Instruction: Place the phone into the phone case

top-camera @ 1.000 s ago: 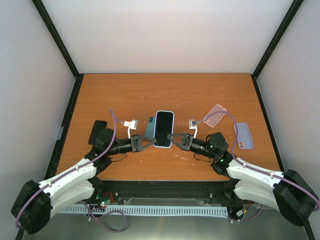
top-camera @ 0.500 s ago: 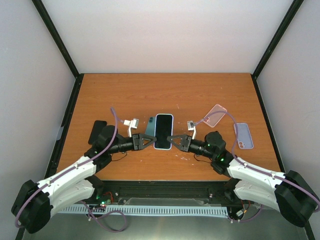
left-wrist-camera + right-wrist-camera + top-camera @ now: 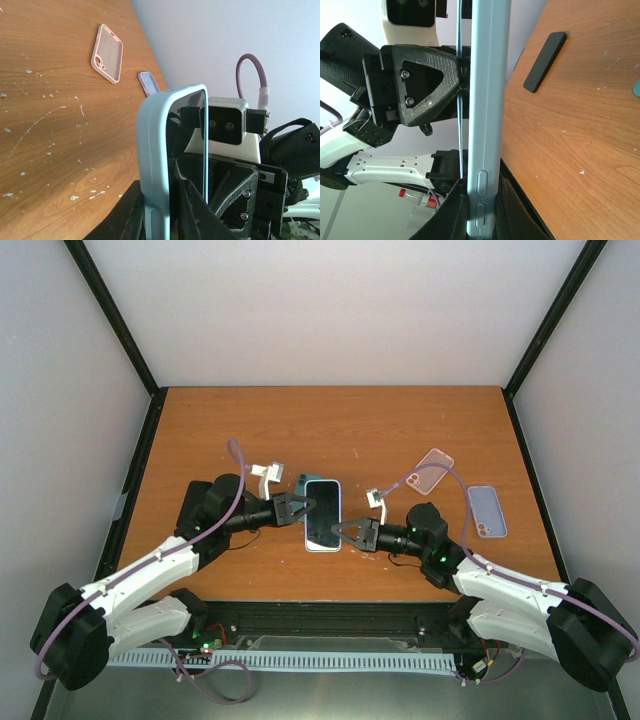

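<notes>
- Pale, bare walls (image 3: pixel 330 310) close in three sides, with black frame posts (image 3: pixel 110 315) slanting up at the back corners.
- Below them lies the table (image 3: pixel 330 425), orange-brown wood with light scuffs and white flecks.
- Both arms reach inward from the near edge, the left arm (image 3: pixel 150 580) and the right arm (image 3: pixel 510 585), and they meet near the table's middle.
- Between them is the phone (image 3: pixel 323 512), screen up and dark, seated in the light blue phone case (image 3: pixel 322 549), whose rim shows all round.
- It hangs well above the wood.
- The left gripper (image 3: pixel 304 506) pinches the phone's left long edge toward its far end. In the left wrist view the fingers clamp the case back and the screen.
- The right gripper (image 3: pixel 342 531) pinches the right long edge near the near corner. In the right wrist view the fingers squeeze the blue side just beside the buttons.
- A lavender case (image 3: pixel 487 511) lies flat at the right, well apart from the phone.
- A pink case (image 3: pixel 432 470) lies near it, further back.
- A black phone (image 3: pixel 192 502) lies at the left, partly under the left arm.
- A small teal object (image 3: pixel 300 483) sits just behind the left gripper, too hidden to name.
</notes>
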You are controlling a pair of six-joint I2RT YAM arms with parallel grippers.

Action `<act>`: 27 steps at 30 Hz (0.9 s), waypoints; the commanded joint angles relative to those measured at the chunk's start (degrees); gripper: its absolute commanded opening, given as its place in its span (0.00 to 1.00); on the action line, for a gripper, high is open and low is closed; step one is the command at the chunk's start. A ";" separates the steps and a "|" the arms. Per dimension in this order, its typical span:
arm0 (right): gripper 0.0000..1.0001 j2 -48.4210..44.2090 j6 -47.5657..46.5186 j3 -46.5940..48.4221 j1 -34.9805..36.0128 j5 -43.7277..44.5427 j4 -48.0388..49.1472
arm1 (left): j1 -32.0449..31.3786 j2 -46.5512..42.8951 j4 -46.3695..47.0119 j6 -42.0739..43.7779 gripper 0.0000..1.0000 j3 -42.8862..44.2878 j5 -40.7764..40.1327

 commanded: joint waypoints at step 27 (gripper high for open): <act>0.03 24.46 -16.18 14.70 -14.41 8.11 -15.49 | 0.03 -4.70 -28.10 14.69 1.00 7.05 -24.43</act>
